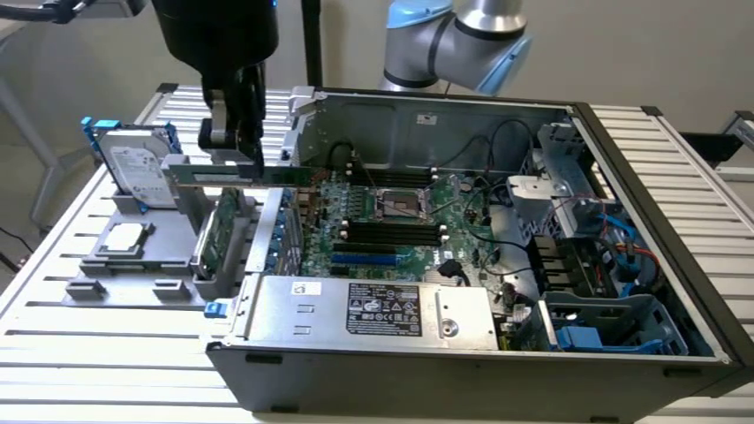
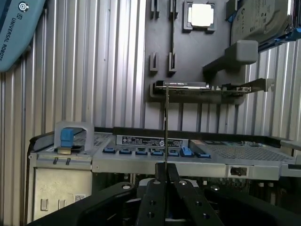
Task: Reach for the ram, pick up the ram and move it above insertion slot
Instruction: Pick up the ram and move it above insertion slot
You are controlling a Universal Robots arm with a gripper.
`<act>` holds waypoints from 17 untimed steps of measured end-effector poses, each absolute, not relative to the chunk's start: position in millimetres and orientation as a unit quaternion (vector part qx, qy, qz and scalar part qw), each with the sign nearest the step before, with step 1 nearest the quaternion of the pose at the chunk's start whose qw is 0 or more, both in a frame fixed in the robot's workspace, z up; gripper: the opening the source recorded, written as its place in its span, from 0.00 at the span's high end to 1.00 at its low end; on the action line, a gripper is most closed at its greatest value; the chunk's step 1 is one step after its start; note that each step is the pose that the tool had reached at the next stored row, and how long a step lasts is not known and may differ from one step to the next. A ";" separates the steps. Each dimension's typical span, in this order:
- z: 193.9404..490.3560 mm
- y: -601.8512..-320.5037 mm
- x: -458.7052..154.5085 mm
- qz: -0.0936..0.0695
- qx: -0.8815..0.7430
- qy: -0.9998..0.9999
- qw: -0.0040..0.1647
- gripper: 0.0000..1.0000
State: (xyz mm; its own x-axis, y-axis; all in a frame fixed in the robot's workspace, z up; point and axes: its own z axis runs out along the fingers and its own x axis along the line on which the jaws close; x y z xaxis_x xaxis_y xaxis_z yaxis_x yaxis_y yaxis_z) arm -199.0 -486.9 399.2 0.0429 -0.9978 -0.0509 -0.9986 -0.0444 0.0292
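Gripping the ram point(image 1: 242, 175) by its upper edge, the tool point(image 1: 232, 141) has its two fingers pinched almost fully together on the thin board, and the stick hangs level in the air between the grey parts holder point(image 1: 141, 256) and the open computer case point(image 1: 659, 265). That edge-on pinch looks deliberate: it leaves the lower edge free, presumably the one meant to meet a slot. In the wrist view the ram point(image 2: 166, 127) shows as a bare sliver running straight out from the fingertips point(image 2: 160, 176), so flat is it against the line of sight. From the exterior view it reads as a long, narrow green strip with a pale label along its face. It sits above the case's wall on the exterior view's left, near the green expansion card point(image 1: 221, 231) standing upright in the holder, and short of the black memory slots point(image 1: 389, 231) on the motherboard. On the holder the hard drive point(image 1: 132, 168) stands in blue rails, with a processor chip point(image 1: 124, 237) lying flat below it, all on the slatted bench point(image 1: 71, 353).
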 end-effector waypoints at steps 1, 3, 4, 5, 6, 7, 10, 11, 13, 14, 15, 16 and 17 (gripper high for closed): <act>399.3 -486.7 -194.4 0.029 -0.722 0.691 0.007 0.87; 399.3 -486.3 -185.4 0.029 -0.722 0.691 0.007 0.87; 399.2 -486.2 -180.9 0.029 -0.722 0.691 0.007 0.87; 399.2 -486.0 -176.4 0.029 -0.722 0.691 0.007 0.87; 399.2 -485.7 -171.9 0.029 -0.722 0.691 0.007 0.87; 399.1 -485.5 -167.2 0.029 -0.722 0.691 0.007 0.87; 398.7 -484.3 -153.7 0.029 -0.722 0.691 0.007 0.87; 398.5 -483.7 -149.0 0.029 -0.722 0.691 0.007 0.87; 397.9 -482.1 -139.9 0.029 -0.722 0.691 0.007 0.87; 397.5 -481.1 -135.4 0.029 -0.722 0.691 0.007 0.87; 397.1 -479.8 -130.8 0.029 -0.722 0.691 0.007 0.87; 396.6 -478.2 -126.4 0.029 -0.722 0.691 0.007 0.87; 396.0 -476.3 -122.4 0.029 -0.722 0.691 0.007 0.87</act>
State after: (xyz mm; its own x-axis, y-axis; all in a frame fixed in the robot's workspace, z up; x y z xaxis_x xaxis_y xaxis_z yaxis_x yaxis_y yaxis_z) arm -122.4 -476.3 396.0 0.0429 -0.9978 -0.0512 -0.9986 -0.0445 0.0300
